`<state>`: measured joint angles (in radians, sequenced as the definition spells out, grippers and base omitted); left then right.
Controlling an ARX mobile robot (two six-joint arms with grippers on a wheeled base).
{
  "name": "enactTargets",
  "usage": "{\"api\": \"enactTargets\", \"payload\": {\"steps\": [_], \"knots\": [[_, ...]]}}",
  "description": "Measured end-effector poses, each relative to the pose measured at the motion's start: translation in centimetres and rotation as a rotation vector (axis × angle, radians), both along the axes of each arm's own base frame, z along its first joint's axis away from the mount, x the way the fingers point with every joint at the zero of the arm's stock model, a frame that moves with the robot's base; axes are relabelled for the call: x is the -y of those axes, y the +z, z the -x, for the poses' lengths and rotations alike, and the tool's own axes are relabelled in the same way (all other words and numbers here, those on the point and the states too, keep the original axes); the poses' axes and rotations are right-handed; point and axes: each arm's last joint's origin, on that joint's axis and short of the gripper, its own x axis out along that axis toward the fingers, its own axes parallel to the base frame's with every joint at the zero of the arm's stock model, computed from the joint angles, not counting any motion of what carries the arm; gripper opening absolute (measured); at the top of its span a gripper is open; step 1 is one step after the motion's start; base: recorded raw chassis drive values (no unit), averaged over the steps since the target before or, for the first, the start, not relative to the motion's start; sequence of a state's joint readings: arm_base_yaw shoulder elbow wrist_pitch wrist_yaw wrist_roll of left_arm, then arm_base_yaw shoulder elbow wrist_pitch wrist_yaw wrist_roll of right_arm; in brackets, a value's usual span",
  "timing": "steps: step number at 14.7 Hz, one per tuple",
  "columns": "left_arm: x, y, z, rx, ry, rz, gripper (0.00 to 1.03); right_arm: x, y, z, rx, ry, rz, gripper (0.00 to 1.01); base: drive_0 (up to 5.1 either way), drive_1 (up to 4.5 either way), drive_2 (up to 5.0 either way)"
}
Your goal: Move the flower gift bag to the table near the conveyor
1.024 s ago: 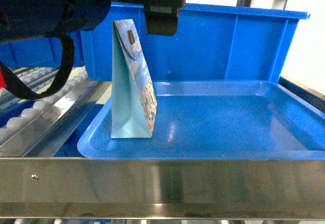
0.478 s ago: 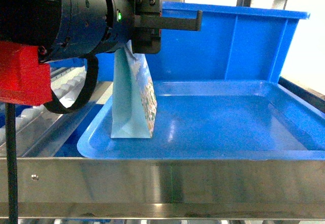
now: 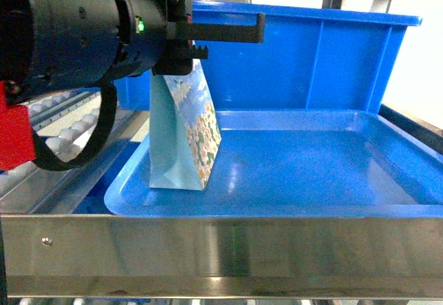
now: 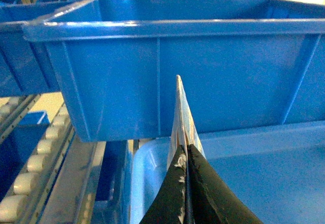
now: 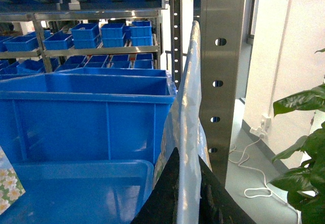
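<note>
Blue tray (image 3: 311,173) is sitting on the metal rack, holding the flower bag (image 3: 185,135) upright at its left. Left gripper (image 4: 186,155) is pinching the bag's top to lift it; right gripper (image 5: 189,176) is clamping clear plastic (image 5: 189,107).

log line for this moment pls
left gripper: shut on flower gift bag top | bag: base on blue tray | right gripper: shut on pale sheet | phase: grasp

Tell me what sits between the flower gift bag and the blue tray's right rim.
Nothing. In the head view, only bare tray floor runs from the flower gift bag to the right rim of the blue tray.
</note>
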<state>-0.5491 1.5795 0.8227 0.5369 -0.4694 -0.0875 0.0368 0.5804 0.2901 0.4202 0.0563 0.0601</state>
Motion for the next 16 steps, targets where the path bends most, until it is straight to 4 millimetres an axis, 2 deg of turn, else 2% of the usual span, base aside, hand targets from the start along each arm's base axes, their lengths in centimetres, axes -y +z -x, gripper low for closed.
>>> {"api": "enactTargets", "payload": {"steps": [1,3,5,7,8,11,12,16], "knots": [[-1.6,1.4,1.2,0.080,0.004,0.013,0.02,0.0,0.0,0.0,0.000,0.000,0.000,0.03,0.0,0.00,0.0],[-3.3,4.5,2.5,0.224,0.005,0.039,0.02,0.0,0.0,0.0,0.000,0.000,0.000,0.03,0.0,0.00,0.0],[-5.6,6.3,4.3,0.366,0.019,0.016,0.02,0.0,0.0,0.0,0.000,0.000,0.000,0.03,0.0,0.00,0.0],[-8.7,6.2,7.4,0.423,0.064,-0.034,0.02,0.0,0.0,0.0,0.000,0.000,0.000,0.03,0.0,0.00,0.0],[-10.5,5.4,9.6,0.415,0.096,-0.062,0.02,0.0,0.0,0.0,0.000,0.000,0.000,0.03,0.0,0.00,0.0],[-12.4,3.7,14.1,0.408,0.105,-0.097,0.02,0.0,0.0,0.0,0.000,0.000,0.000,0.03,0.0,0.00,0.0],[-12.5,4.1,14.4,0.443,0.107,-0.083,0.02,0.0,0.0,0.0,0.000,0.000,0.000,0.03,0.0,0.00,0.0],[-12.4,4.0,14.3,0.428,0.097,-0.090,0.02,0.1,0.0,0.0,0.000,-0.009,-0.001,0.03,-4.7,2.80,2.8]]}}
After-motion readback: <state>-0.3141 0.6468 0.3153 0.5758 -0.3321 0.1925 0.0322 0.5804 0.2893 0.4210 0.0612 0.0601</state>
